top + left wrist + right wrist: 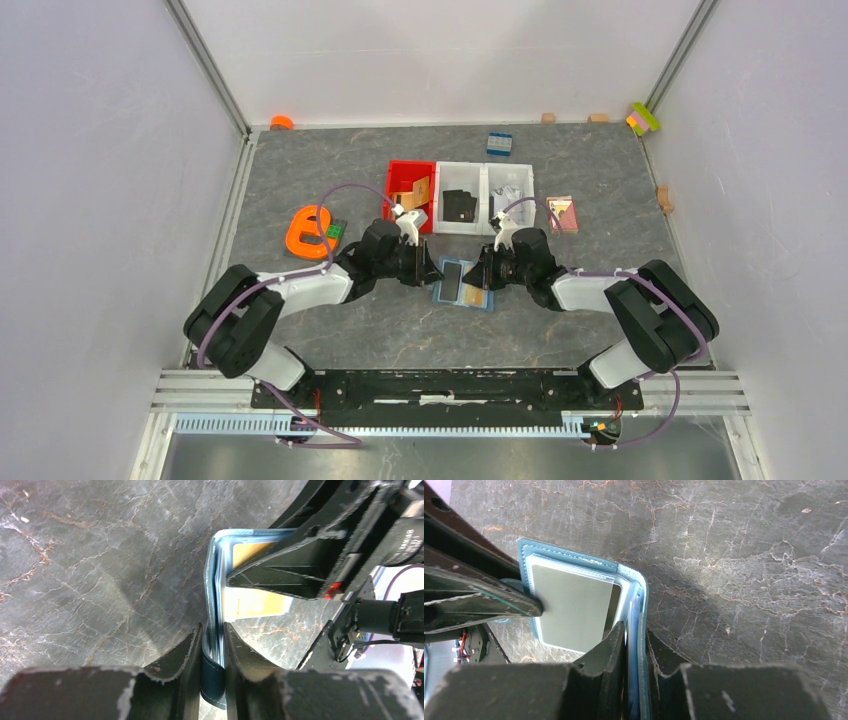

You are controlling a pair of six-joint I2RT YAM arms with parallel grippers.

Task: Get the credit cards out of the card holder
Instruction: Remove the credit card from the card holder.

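Pinching the wallet (pixel 574 558) from both sides, the two arms meet over the middle of the table (pixel 330 320). The left gripper (pixel 212 647) is pressed together on the wallet's left edge and the right gripper (pixel 635 640) on its right edge, each with the blue rim between its fingers. The wallet lies open between them, its long axis running left to right and its fold near to far, so neither arm is nearer; both touch it. A grey card (pixel 574 607) sits in the clear pocket of the left half, with a left fingertip at its edge. A gold card (pixel 255 602) shows on the right half, close under the right gripper. As I judge it, one gripper has to let go before any card comes out, and the card straight ahead of each gripper is the one across the fold. I can read no print on either card. White lettering on the right arm's housing is cut off and not legible.
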